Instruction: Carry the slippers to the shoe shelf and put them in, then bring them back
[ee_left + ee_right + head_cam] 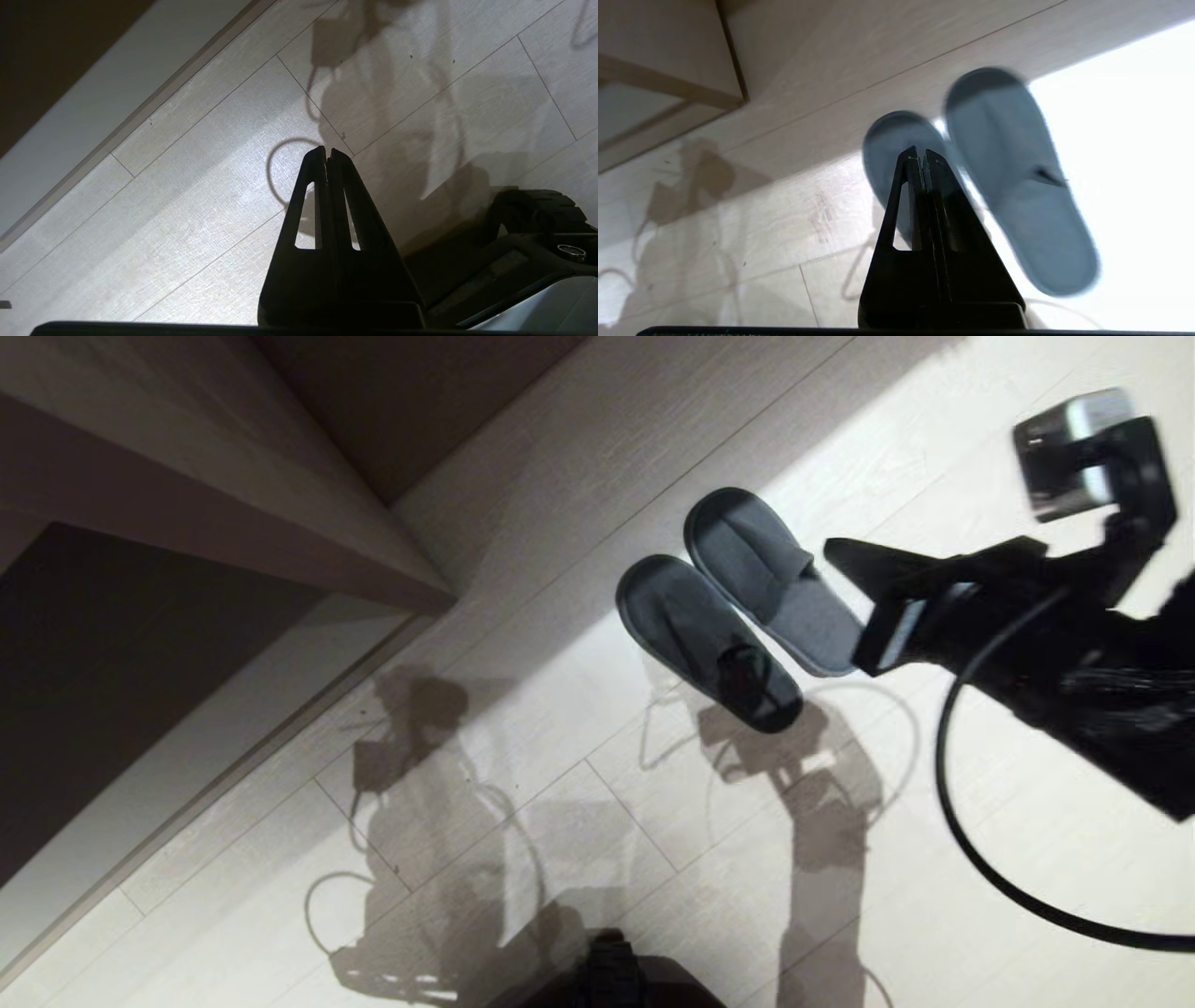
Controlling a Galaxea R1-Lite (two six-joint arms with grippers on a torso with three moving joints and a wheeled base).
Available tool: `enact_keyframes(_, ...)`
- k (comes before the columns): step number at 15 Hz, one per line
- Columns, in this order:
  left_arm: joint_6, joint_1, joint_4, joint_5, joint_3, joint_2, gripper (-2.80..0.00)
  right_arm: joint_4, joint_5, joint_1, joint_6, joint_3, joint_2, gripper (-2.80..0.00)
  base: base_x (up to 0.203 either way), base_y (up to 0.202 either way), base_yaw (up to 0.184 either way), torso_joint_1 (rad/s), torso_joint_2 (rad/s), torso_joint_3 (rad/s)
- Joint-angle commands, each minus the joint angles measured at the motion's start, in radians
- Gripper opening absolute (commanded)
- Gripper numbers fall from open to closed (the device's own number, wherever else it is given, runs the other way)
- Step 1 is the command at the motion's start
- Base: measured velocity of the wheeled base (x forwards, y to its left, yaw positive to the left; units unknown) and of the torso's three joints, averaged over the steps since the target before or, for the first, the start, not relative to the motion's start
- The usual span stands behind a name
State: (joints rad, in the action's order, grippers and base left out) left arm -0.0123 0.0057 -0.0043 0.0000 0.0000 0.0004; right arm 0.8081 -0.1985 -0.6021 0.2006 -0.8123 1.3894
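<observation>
Two dark grey-blue slippers (695, 630) lie side by side on the pale floor, toes pointing toward the shoe shelf (233, 504) at the upper left. My right gripper (831, 549) reaches in from the right, shut and empty, its tip hanging near the heel end of the farther slipper (766, 569). In the right wrist view the shut right gripper (921, 154) overlaps the nearer slipper (892, 140), with the other slipper (1017, 186) beside it. My left gripper (326, 151) hangs parked over bare floor, shut on nothing.
A black cable (971, 840) loops down from the right arm. The robot's dark base (607, 971) shows at the bottom edge. The shelf's pale base board (187, 775) runs diagonally along the left. Arm shadows fall across the floorboards.
</observation>
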Motion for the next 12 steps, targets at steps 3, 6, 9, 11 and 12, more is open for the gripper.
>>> enact_keyframes(3,0.0,0.0,0.0,0.0,0.0,0.0,-2.8,-0.196,0.006,0.083,0.001,0.141,-0.514,-2.8,0.0,0.0,0.0,0.0,0.0,0.0)
enact_keyframes(6,0.001,0.0,0.0,0.0,0.0,0.0,-2.8,-0.354,0.071,0.275,0.0,0.18,-0.737,-2.8,0.0,0.0,0.0,0.0,0.0,0.0)
enact_keyframes(9,0.003,0.0,0.0,0.0,0.0,0.0,-2.8,-0.437,0.154,0.436,-0.005,0.243,-0.909,-2.8,0.0,0.0,0.0,0.0,0.0,0.0)
enact_keyframes(11,0.003,0.0,0.0,0.001,0.0,0.001,-2.8,-0.452,0.186,0.538,-0.048,0.322,-0.983,-2.8,0.0,0.0,0.0,0.0,0.0,0.0)
enact_keyframes(12,0.002,0.0,0.0,0.0,0.0,0.001,-2.8,-0.455,0.21,0.564,-0.067,0.358,-1.024,-2.8,0.0,0.0,0.0,0.0,0.0,0.0)
